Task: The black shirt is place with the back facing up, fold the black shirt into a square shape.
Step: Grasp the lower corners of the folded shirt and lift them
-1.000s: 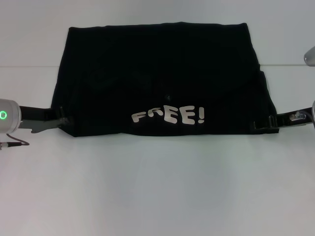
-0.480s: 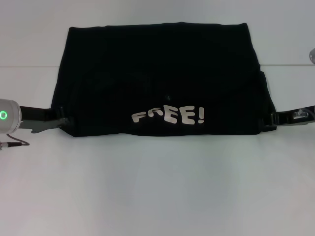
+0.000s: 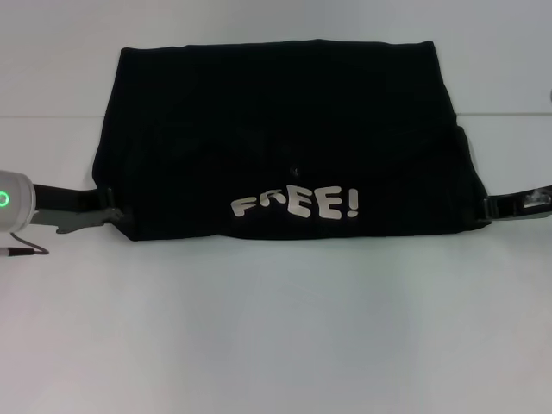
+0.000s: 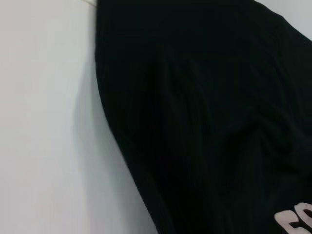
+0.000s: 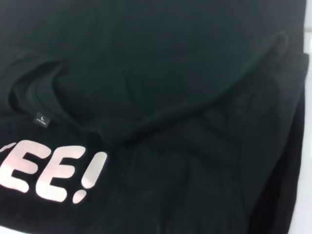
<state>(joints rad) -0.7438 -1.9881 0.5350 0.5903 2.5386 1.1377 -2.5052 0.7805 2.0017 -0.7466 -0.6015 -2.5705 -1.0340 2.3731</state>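
You had the black shirt (image 3: 285,138) lying folded once on the white table (image 3: 276,336), left gripper (image 3: 108,216) and right gripper (image 3: 496,207) at its near corners, the right one nearly closed, the left one's finger state impossible to tell; matching side folds would have squared it.

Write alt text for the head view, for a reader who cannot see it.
A black shirt, folded into a wide rectangle with white "FREE!" lettering near its front edge, lies on a white table. The left gripper sits at the shirt's front left corner and the right gripper at its front right corner.
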